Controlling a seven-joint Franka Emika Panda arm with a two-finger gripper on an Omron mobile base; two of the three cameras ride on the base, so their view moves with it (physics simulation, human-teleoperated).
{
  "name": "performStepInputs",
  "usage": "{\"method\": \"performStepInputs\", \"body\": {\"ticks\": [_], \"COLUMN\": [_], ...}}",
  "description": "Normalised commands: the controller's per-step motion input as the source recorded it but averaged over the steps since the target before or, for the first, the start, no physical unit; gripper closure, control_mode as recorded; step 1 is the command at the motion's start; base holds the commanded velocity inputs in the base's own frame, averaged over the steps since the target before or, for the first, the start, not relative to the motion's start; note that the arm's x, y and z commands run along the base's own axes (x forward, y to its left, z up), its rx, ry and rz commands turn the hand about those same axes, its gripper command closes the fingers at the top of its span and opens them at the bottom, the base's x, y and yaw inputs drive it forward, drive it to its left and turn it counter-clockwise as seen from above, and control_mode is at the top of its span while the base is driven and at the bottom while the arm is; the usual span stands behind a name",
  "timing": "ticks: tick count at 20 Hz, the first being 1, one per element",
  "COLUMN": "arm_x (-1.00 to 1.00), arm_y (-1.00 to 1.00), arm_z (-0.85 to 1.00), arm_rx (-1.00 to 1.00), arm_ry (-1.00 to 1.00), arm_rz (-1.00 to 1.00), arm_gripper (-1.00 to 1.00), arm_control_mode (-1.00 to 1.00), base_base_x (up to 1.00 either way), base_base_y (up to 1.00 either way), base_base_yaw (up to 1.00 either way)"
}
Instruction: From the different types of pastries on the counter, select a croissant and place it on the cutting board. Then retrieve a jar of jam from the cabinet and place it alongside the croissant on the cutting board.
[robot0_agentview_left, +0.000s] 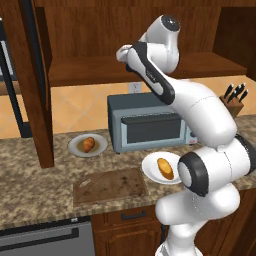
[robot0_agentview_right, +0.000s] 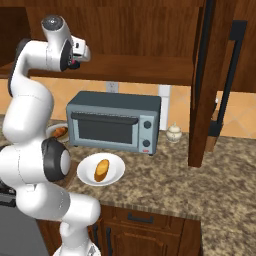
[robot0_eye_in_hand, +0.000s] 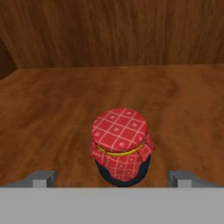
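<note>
The jar of jam (robot0_eye_in_hand: 122, 148) stands upright on the cabinet (robot0_eye_in_hand: 65, 109) shelf: a dark body under a red checked cloth cover tied with a yellow band. The pincer (robot0_eye_in_hand: 112, 179) is spread apart, one fingertip on each side of the jar, not touching it. The croissant (robot0_agentview_left: 88, 144) lies on a plate (robot0_agentview_left: 75, 147) on the tabletop (robot0_agentview_left: 30, 170).

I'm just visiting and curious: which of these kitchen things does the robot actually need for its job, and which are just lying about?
Needed:
croissant on its plate
cutting board
jar of jam, between the open gripper fingertips
cabinet shelf

Lying about:
longer golden pastry
toaster oven
knife block
small white pot
</note>
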Motion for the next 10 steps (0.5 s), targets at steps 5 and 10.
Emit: {"method": "performStepInputs", "body": {"ticks": [5, 10], "arm_x": [0.06, 0.1], "arm_y": [0.02, 0.0], "arm_z": [-0.01, -0.11], "arm_rx": [0.0, 0.0], "arm_ry": [0.0, 0.07], "arm_rz": [0.01, 0.0], "arm_gripper": [-1.0, -1.0], "arm_control_mode": [-1.0, -1.0], "base_base_x": [0.0, 0.0], "base_base_y": [0.0, 0.0], "base_base_yaw": [0.0, 0.0]}}
